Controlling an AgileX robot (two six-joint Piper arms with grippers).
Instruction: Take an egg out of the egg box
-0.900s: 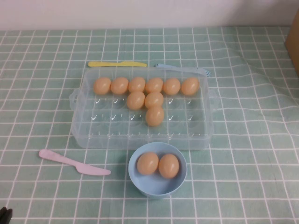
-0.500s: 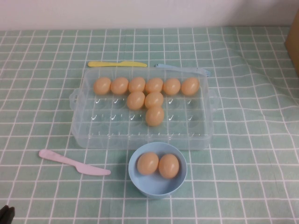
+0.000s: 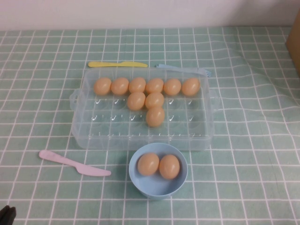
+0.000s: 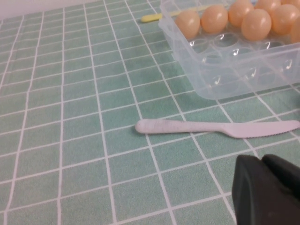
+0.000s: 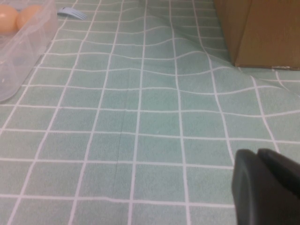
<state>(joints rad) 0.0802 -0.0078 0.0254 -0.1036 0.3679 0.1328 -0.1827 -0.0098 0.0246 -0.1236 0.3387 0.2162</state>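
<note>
Showing almost no change from the earlier high views: only the left gripper (image 3: 5, 214), a dark sliver at the near-left corner, stood slightly larger than at first; its jaws were shut.

Left to right on the green checked cloth (image 3: 42, 112):
- Pink knife (image 3: 74, 163), flat, near the box's near-left corner, not touching it.
- Yellow knife (image 3: 117, 64), just behind the box's far wall.
- Egg box (image 3: 108, 129), clear, holding nine eggs: six in the far row, two in the next, and one egg (image 3: 155, 116) alone nearest the bowl.
- Blue bowl (image 3: 157, 186), just in front of the box, holding two eggs side by side.
- Blue fork (image 3: 185, 68), at the box's far-right edge.
- Cardboard box (image 3: 294, 42), at the far-right edge.

Views compared: the right gripper (image 5: 265, 187) appeared only in its own wrist view, low over bare cloth, well apart from the egg box (image 5: 23, 42); its jaws were shut. That view also showed the cardboard box's (image 5: 262, 30) face more fully. The left wrist view showed the pink knife (image 4: 215, 127) close by the left gripper (image 4: 265, 190).
</note>
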